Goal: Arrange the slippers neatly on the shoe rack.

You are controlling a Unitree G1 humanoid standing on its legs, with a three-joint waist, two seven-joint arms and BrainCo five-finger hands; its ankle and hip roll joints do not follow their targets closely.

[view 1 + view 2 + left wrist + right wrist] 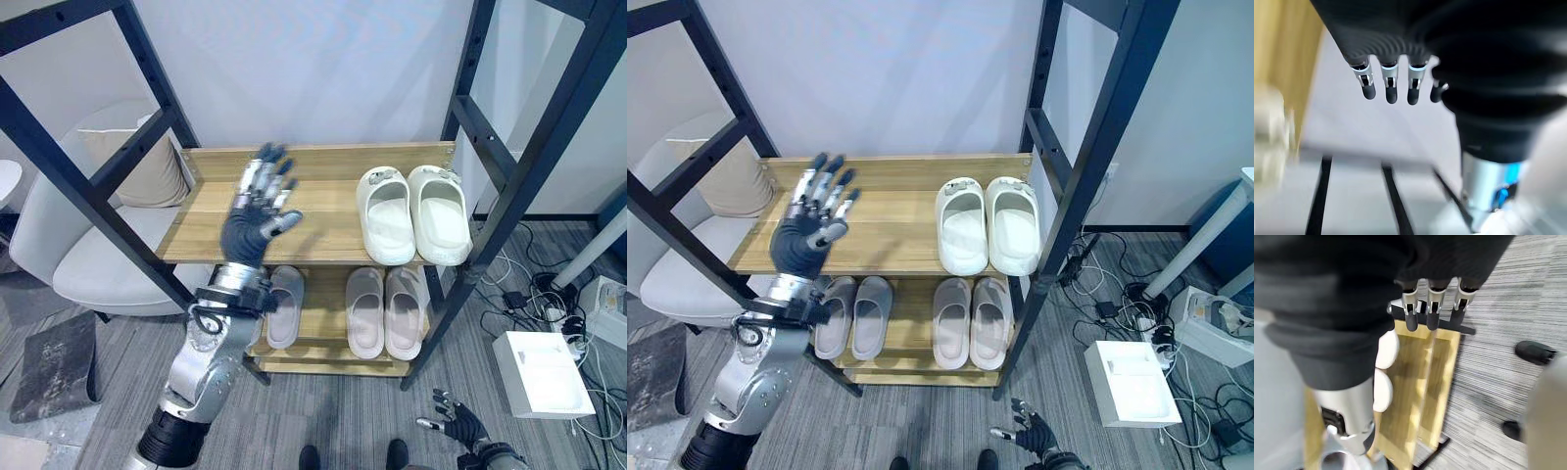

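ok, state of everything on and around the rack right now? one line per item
white slippers: paired side by side, upper shelf, right end
beige slippers: paired, lower shelf, right
grey slippers: paired, lower shelf, left
left hand: open, empty, raised over the upper shelf's left part
right hand: low near the floor, fingers relaxed, empty
shoe rack: upright, upper shelf's left part bare

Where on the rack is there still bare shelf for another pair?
The upper shelf is bare from its left post across to the white slippers at its right end; the open left hand hovers over that patch. The lower shelf is crowded: a grey pair and a beige pair with a narrow strip between them. The right hand hangs low over the floor.
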